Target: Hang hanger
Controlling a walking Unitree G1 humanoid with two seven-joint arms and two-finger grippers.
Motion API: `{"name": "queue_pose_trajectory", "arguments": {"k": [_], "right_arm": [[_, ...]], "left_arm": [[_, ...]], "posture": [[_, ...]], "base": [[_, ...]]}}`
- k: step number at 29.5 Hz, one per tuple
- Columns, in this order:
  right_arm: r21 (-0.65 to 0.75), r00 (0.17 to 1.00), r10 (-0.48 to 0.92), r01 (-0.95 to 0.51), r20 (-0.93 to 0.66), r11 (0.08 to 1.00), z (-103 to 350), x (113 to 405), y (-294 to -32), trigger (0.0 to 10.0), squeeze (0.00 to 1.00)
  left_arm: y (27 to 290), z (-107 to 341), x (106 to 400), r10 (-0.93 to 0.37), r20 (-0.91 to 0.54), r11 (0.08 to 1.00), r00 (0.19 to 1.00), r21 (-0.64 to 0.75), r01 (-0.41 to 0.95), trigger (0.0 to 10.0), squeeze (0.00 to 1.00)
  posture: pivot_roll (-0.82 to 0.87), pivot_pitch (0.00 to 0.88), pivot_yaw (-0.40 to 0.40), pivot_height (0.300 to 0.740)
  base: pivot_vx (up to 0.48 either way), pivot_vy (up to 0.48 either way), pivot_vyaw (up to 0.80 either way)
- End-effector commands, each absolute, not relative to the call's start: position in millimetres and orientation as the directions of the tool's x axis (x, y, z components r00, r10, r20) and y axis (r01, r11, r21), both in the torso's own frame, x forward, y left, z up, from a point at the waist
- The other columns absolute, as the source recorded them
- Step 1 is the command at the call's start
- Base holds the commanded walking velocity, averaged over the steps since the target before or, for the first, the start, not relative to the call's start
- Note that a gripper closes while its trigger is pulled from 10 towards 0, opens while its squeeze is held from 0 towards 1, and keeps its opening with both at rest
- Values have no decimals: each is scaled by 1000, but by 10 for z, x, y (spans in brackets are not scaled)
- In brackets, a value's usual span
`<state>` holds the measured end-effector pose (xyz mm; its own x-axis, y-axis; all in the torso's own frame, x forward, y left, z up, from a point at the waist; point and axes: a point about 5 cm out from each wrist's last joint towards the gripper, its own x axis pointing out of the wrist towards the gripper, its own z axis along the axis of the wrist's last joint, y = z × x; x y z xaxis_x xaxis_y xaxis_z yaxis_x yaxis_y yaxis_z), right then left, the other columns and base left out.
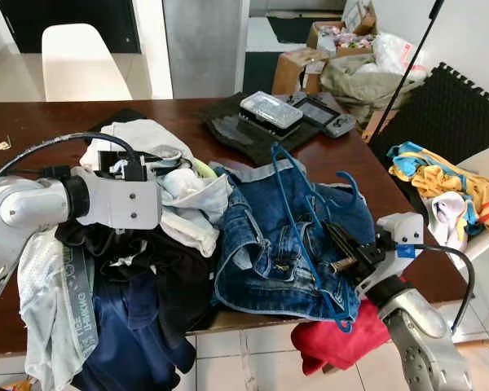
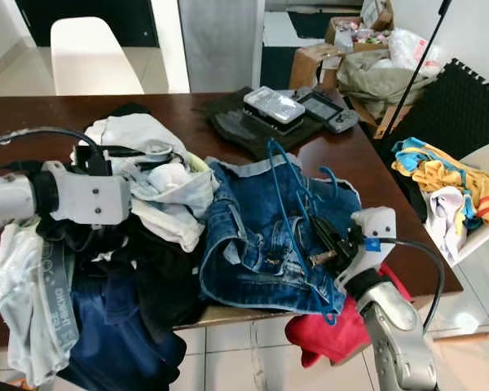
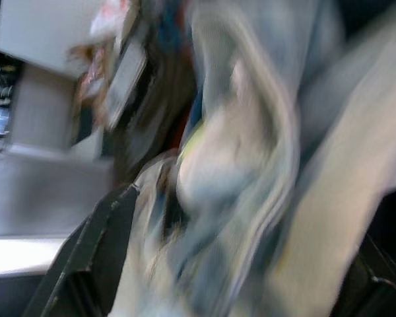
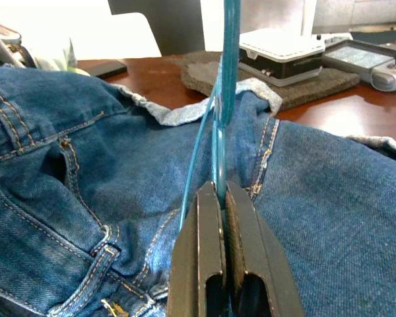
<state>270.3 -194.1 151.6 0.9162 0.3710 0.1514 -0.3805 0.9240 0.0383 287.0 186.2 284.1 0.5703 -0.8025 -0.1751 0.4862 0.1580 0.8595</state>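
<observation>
1. Dark brown wooden worktop (image 1: 33,122) carries a heap of clothes; a white chair (image 1: 77,61) stands behind it on a pale tiled floor.
2. On the blue denim jeans (image 1: 265,244) near the worktop's front edge is a thin blue plastic hanger with a single hook.
3. The right gripper (image 4: 222,198) has its two black fingers pinched together on a thin bar of the blue hanger, just above the denim.
4. The left gripper (image 1: 159,167) is above the white and pale clothes (image 1: 187,204) beside the jeans; the left wrist view is blurred, so I cannot tell how its fingers stand.
5. A red cloth (image 1: 334,342) hangs below the front edge, and dark garments (image 1: 138,326) droop off the left.
6. Farther back, a dark felt mat (image 1: 253,126) holds a clear lidded plastic box (image 1: 270,109) and a grey handheld controller (image 1: 322,112).
7. Cardboard boxes (image 1: 297,69) on the floor beyond hold mixed items too small to tell.
</observation>
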Motion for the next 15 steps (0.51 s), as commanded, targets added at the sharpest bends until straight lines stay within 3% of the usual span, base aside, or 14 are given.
{"name": "queue_pose_trajectory", "arguments": {"k": [1, 8, 15], "right_arm": [[41, 920, 370, -378, 130, 925, 1474, 2674, -1942, 10000, 0], [41, 920, 371, -379, 128, 925, 1472, 2670, -1939, 10000, 0], [42, 920, 371, -379, 126, 924, 1468, 2665, -1932, 10000, 0]], "left_arm": [[1815, 2862, 2798, -852, -160, 177, 499, 809, 561, 10000, 0], [1882, 2870, 2637, -906, -227, 129, 357, 656, 744, 10000, 0], [1937, 3053, 2724, -894, -155, 193, 420, 714, 673, 10000, 0]], "posture": [[100, 187, -25, 740], [101, 188, -25, 740], [103, 188, -21, 740]], "base": [[0, 0, 0], [0, 0, 0], [0, 0, 0]]}}
